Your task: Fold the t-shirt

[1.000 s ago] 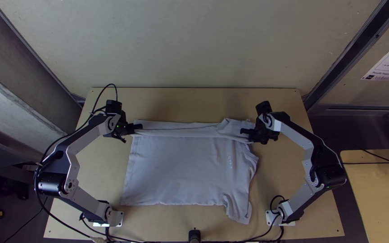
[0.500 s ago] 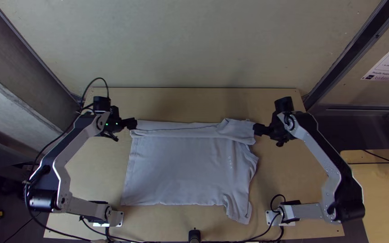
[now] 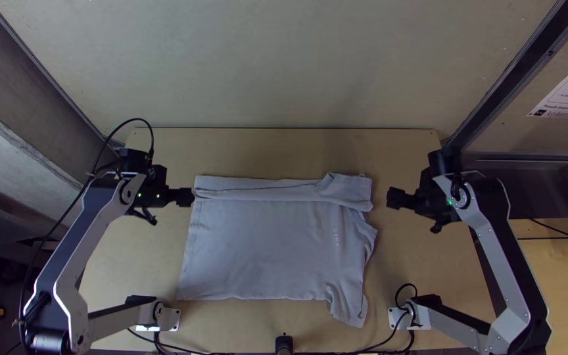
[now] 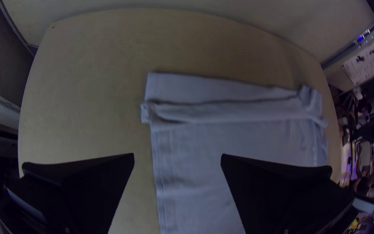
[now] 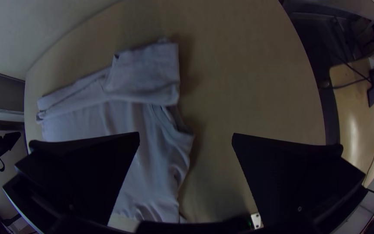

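Observation:
The pale grey t-shirt (image 3: 271, 243) lies mostly spread on the table, its far edge turned over in a narrow strip; one sleeve hangs out at the near right. My left gripper (image 3: 184, 196) is at the shirt's far left corner in the top view, and my right gripper (image 3: 390, 198) stands off its far right corner. In the left wrist view, the left gripper (image 4: 177, 158) is open above the shirt's (image 4: 239, 143) side edge, holding nothing. Open too is the right gripper (image 5: 186, 136), with the shirt (image 5: 148, 73) below and beside it in the right wrist view.
The light wooden table (image 3: 264, 151) extends beyond the shirt on all sides. A pale wall rises behind it. At the near edge stands a small black post (image 3: 284, 343). A second wooden surface (image 3: 553, 276) with cables lies off to the right.
Both grippers have risen, the right one also moving to the right, away from the folded strip. The shirt lies nearly as before.

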`<move>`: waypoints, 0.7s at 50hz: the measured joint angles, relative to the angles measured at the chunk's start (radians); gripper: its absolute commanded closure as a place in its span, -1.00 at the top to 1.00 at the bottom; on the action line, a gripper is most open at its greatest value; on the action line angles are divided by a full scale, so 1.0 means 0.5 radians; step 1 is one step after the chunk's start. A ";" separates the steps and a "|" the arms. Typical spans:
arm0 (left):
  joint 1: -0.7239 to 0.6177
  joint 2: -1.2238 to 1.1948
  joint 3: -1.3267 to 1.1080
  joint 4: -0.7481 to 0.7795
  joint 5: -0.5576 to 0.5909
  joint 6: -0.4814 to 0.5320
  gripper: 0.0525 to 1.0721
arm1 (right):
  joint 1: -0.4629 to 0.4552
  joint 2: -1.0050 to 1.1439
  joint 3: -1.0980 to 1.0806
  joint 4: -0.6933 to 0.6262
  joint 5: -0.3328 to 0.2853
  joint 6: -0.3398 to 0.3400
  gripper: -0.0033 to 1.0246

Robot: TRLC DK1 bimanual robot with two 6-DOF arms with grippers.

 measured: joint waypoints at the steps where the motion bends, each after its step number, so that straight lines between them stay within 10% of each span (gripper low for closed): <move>1: -0.008 -0.028 -0.011 -0.030 -0.007 0.014 0.90 | 0.008 -0.010 -0.001 -0.037 0.000 0.014 0.92; 35: -0.523 -0.497 -0.629 -0.837 -0.346 0.359 0.90 | 0.333 -0.042 -0.177 -0.261 -0.001 0.049 0.93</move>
